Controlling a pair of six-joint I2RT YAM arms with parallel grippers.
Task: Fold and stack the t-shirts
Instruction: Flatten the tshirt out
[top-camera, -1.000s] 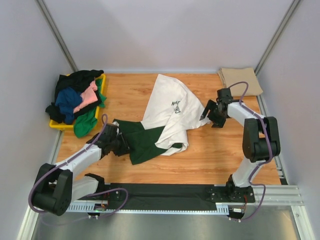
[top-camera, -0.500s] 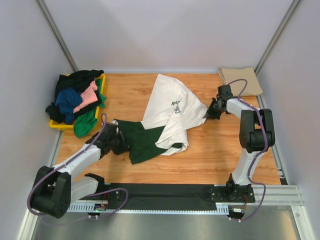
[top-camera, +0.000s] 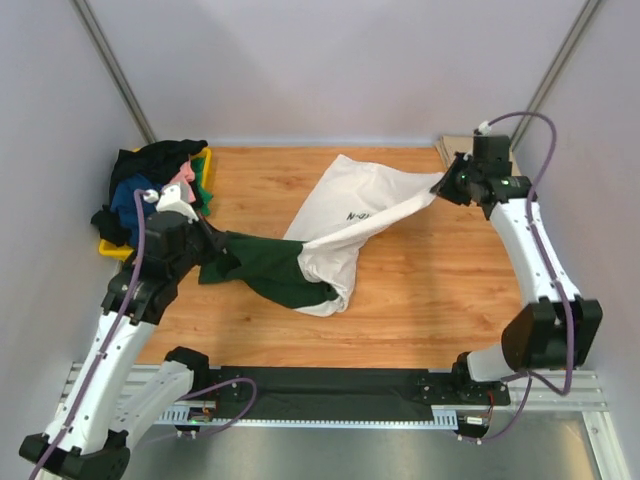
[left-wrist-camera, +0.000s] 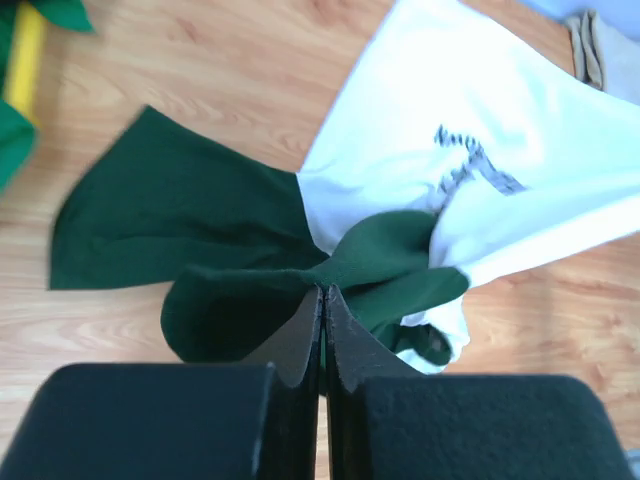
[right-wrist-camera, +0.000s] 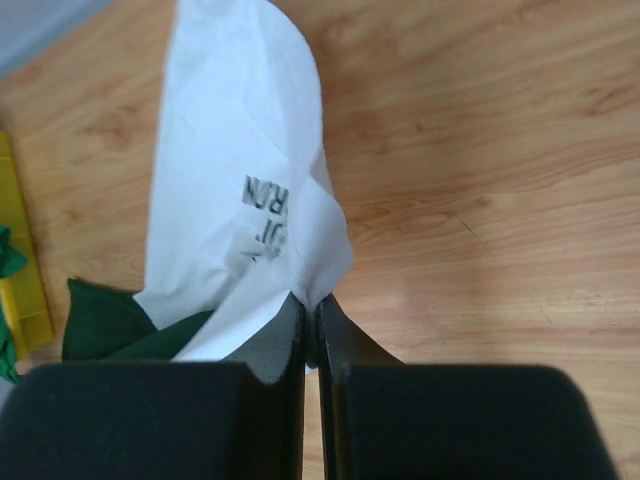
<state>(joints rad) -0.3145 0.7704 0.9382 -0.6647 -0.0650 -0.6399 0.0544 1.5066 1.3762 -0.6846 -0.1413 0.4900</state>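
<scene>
The cream t-shirt (top-camera: 365, 205) with dark green sleeves (top-camera: 262, 264) and black print hangs stretched above the table between both arms, its lower fold still touching the wood. My left gripper (top-camera: 207, 240) is shut on a green sleeve (left-wrist-camera: 395, 250), with the jaws pressed together over the cloth (left-wrist-camera: 322, 292). At the back right, my right gripper (top-camera: 447, 184) is shut on a cream corner (right-wrist-camera: 322, 280) of the same shirt. A folded tan t-shirt (top-camera: 449, 152) lies at the back right corner, mostly hidden by the right arm. Other t-shirts (top-camera: 150, 185) in black, blue, pink and green are heaped at the left.
The heap sits in a yellow tray (top-camera: 112, 249) against the left wall; its yellow edge (right-wrist-camera: 25, 290) also shows in the right wrist view. Wooden tabletop (top-camera: 440, 290) lies below the shirt. Grey walls enclose the table on three sides.
Both grippers closed on the cream shirt and rose. The left arm pulled the green sleeve left, the right arm drew its corner back and right, so the shirt now hangs stretched.
</scene>
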